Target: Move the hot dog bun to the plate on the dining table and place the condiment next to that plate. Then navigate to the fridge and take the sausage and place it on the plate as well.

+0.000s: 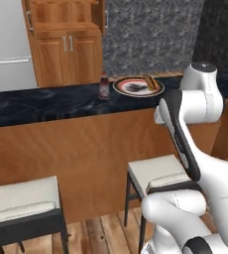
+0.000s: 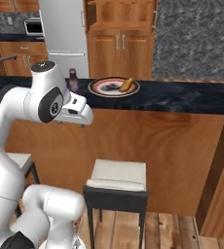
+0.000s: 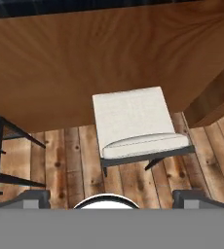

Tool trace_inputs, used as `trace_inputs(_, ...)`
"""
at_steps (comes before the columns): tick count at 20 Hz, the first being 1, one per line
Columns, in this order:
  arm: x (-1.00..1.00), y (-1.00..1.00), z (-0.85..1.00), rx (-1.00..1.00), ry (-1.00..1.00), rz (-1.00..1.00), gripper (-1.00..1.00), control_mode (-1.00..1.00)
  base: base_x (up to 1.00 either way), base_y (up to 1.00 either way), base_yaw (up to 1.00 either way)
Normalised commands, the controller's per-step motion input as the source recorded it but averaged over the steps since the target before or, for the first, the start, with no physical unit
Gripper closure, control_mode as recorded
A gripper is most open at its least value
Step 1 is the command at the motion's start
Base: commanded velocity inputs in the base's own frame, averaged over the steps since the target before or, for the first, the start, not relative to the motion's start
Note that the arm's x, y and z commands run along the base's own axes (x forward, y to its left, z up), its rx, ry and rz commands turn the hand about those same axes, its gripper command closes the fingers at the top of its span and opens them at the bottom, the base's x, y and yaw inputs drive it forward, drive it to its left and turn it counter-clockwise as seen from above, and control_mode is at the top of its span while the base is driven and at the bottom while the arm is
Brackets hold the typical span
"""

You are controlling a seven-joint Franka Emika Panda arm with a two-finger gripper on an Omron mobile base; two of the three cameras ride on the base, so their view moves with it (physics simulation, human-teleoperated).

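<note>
Right base view: tan-orange split bun (image 2: 127,84) lies on the red-rimmed round plate (image 2: 100,91), dark red bottle (image 2: 73,80) just beside it — delivered; the gripper (image 3: 111,195) — jaws wide, empty — is free for the sausage.

No text, label, brand or number can be read anywhere.

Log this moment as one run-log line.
tan hot dog bun: on red-rimmed round plate | dark red condiment bottle: beside plate | fingers: open, empty
</note>
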Motion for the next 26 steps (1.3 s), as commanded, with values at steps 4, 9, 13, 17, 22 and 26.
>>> trace_inputs(4, 0.00, 0.00, 0.00, 0.00, 0.00, 0.00, -1.00, 1.00, -0.24, -1.00, -0.06)
trace_inputs(9, 0.00, 0.00, 0.00, 0.00, 0.00, 0.00, -1.00, 1.00, -0.01, -1.00, -0.01)
trace_inputs(13, 0.00, 0.00, 0.00, 0.00, 0.00, 0.00, -1.00, 1.00, 0.04, -1.00, 0.00)
trace_inputs(17, 0.00, 0.00, 0.00, 0.00, 0.00, 0.00, -1.00, 1.00, 0.18, -1.00, 0.02)
trace_inputs(22, 0.00, 0.00, 0.00, 0.00, 0.00, 0.00, -1.00, 1.00, 0.29, -1.00, 0.10)
trace_inputs(26, 0.00, 0.00, 0.00, 0.00, 0.00, 0.00, -1.00, 1.00, 0.55, -1.00, 0.22)
